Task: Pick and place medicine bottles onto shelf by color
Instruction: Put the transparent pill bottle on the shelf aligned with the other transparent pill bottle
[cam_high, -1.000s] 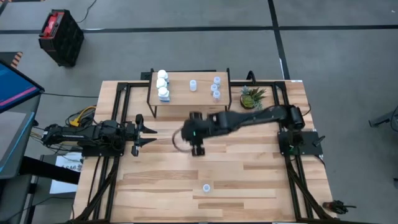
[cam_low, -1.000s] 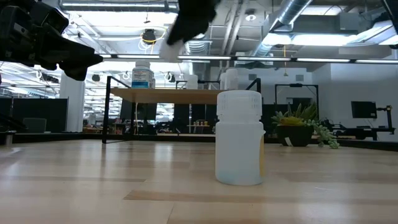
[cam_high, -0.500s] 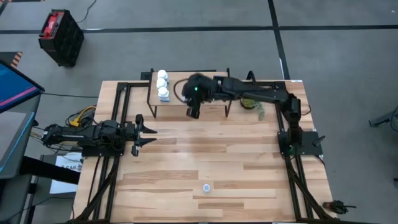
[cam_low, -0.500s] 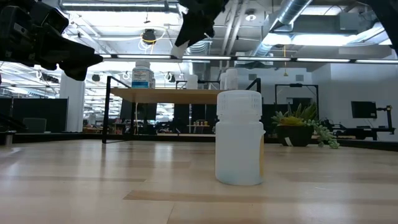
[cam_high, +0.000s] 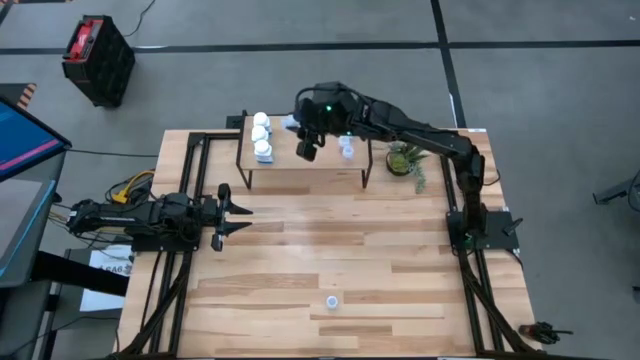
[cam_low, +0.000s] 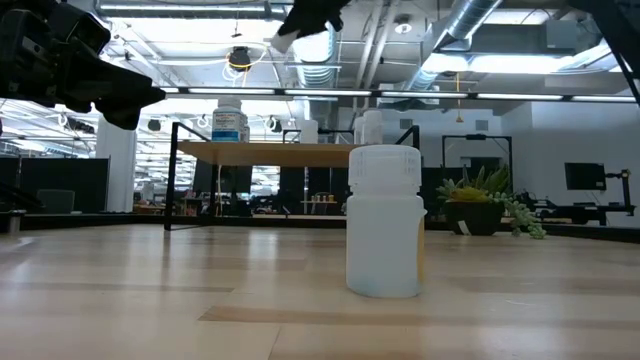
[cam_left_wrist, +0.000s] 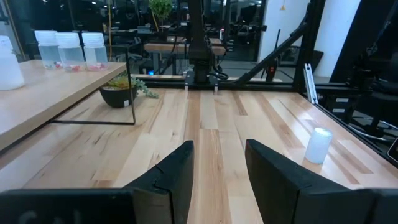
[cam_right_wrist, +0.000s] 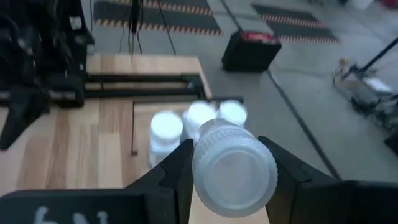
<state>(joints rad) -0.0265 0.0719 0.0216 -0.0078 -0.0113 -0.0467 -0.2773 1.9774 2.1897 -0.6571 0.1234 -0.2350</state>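
Observation:
My right gripper (cam_high: 296, 126) hangs above the light-wood shelf (cam_high: 320, 160), shut on a translucent medicine bottle (cam_right_wrist: 235, 171). In the low view it shows at the top edge (cam_low: 300, 18). Three white bottles (cam_high: 261, 136) stand at the shelf's left end, just ahead of the held one (cam_right_wrist: 199, 118). A few translucent bottles (cam_high: 347, 148) stand toward the shelf's right. One more translucent bottle (cam_high: 331, 300) stands on the table near the front edge, large in the low view (cam_low: 385, 222). My left gripper (cam_high: 238, 211) rests level at the table's left, open by a narrow gap (cam_left_wrist: 217, 171), with nothing between its fingers. My right gripper pinches the translucent bottle between its two fingers, one on each side of the body just under the ribbed cap (cam_right_wrist: 198, 168). The fingers slant down from the table's right toward the left. The bottle is lifted clear above the shelf, tilted, its cap facing back toward the wrist.
A small green potted plant (cam_high: 405, 158) stands right of the shelf. Black metal frame rails (cam_high: 190, 170) run along the table's left and right sides. Bare wooden tabletop (cam_high: 340, 240) lies between the shelf and the lone bottle.
My right gripper has carried the translucent bottle from above the table's middle up and toward the far edge, ending over the shelf near the white bottles. It has tipped from pointing down to a shallower slant. The bottle has stayed between its fingers.

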